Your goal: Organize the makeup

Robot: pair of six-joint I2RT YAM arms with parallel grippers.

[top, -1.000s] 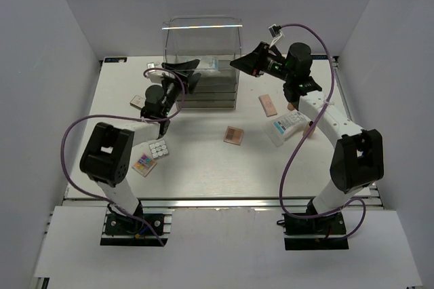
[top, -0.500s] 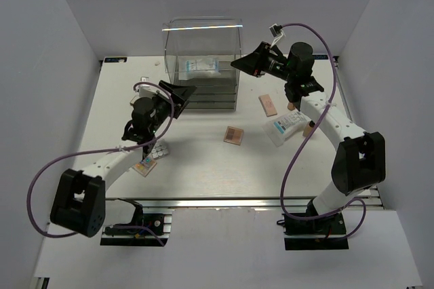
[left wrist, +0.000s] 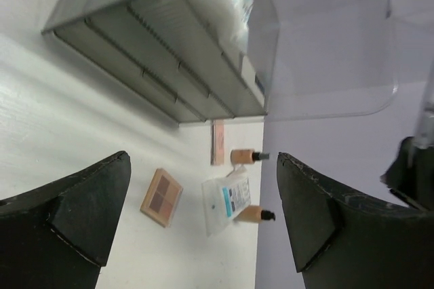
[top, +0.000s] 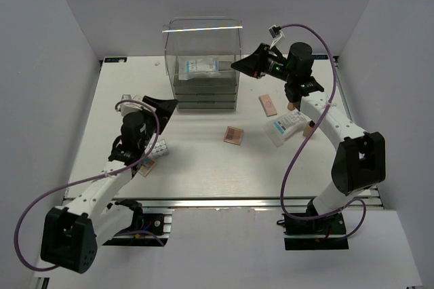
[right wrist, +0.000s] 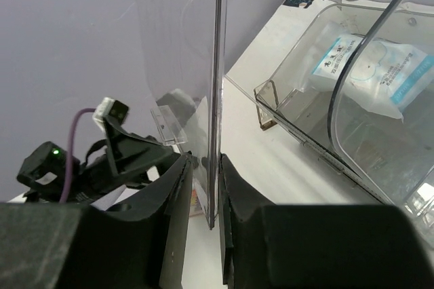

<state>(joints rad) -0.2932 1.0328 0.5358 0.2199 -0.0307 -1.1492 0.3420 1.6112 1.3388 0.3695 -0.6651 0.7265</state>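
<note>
Packet (top: 199, 67) now stowed in acrylic drawer box (top: 203, 93) at far edge; left claw (top: 163, 105) retreats wide, empty; right claw (right wrist: 205, 167) pinches clear lid (right wrist: 218, 65).

A tall clear acrylic drawer box (top: 201, 45) is standing at the middle of the far edge of the white counter (top: 203, 163), its stacked smoky drawers (top: 207, 95) facing the near edge. A thin clear panel (right wrist: 218, 65) of it is showing edge-on. White walls (top: 61, 38) are enclosing the counter on three sides.
</note>
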